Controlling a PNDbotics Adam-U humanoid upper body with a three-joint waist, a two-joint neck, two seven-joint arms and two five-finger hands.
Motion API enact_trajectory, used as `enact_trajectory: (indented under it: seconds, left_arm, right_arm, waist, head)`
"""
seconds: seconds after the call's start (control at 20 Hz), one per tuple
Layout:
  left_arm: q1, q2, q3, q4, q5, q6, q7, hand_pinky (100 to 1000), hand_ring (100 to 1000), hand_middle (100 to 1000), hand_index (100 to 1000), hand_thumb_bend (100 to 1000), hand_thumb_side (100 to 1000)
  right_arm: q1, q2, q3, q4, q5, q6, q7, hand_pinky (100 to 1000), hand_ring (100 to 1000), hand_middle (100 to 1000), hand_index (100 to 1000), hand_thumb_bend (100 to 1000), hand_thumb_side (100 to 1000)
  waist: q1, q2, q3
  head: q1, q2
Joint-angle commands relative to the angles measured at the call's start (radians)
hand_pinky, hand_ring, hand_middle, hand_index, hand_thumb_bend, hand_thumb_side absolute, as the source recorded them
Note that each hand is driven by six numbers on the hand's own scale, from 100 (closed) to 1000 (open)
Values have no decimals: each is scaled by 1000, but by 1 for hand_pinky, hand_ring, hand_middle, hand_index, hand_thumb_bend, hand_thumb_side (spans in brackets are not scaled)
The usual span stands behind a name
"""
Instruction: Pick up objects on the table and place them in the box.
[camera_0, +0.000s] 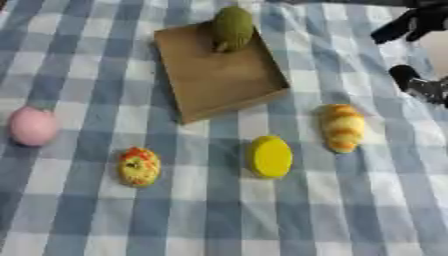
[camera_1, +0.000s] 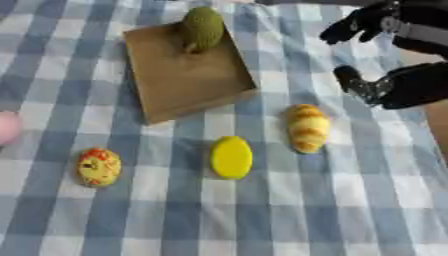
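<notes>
A shallow brown box (camera_0: 223, 82) lies on the checked cloth, and a green rounded object (camera_0: 233, 26) rests at its far corner. In front of the box lie a yellow-and-orange striped bread-shaped object (camera_0: 342, 127), a flat yellow oval (camera_0: 269, 157) and a yellow object with red marks (camera_0: 138, 166). A pink ball (camera_0: 33, 126) sits at the left edge. My right hand (camera_1: 411, 85) hovers at the upper right, to the right of the box and above the striped object, open and holding nothing. My left hand does not show.
The blue-and-white checked cloth (camera_0: 227, 220) covers most of the table. Its near part, below the row of objects, carries nothing. Bare tabletop shows at the right edge beyond the cloth.
</notes>
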Motion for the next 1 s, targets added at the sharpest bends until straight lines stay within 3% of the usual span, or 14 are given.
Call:
enact_trajectory:
  seconds: [0.05,0.4,0.75,1.0]
  left_arm:
    - [-6,31,1,-16,-3,1,-3,773,759,742,826,227,573]
    - [-12,28,-2,-16,0,3,-7,773,759,742,826,227,573]
    - [-16,25,-4,-16,3,3,-11,772,759,740,819,226,573]
    - [-20,22,-7,-16,4,5,-15,772,760,740,818,223,574]
  right_arm:
    - [-3,-24,6,-15,14,4,17,831,870,825,917,100,535]
    - [24,-22,69,-15,78,16,32,824,860,811,919,100,520]
    - [35,-17,122,-15,118,82,23,823,865,827,919,100,549]
    - [34,-9,148,-15,157,127,-11,827,871,834,927,100,514]
  waist:
    - [2,-21,3]
    - [3,-15,11]
    - [4,-9,16]
    - [6,-3,18]
  head:
    - [-3,-2]
    - [-13,-7]
    - [-22,-9]
    - [-26,-10]
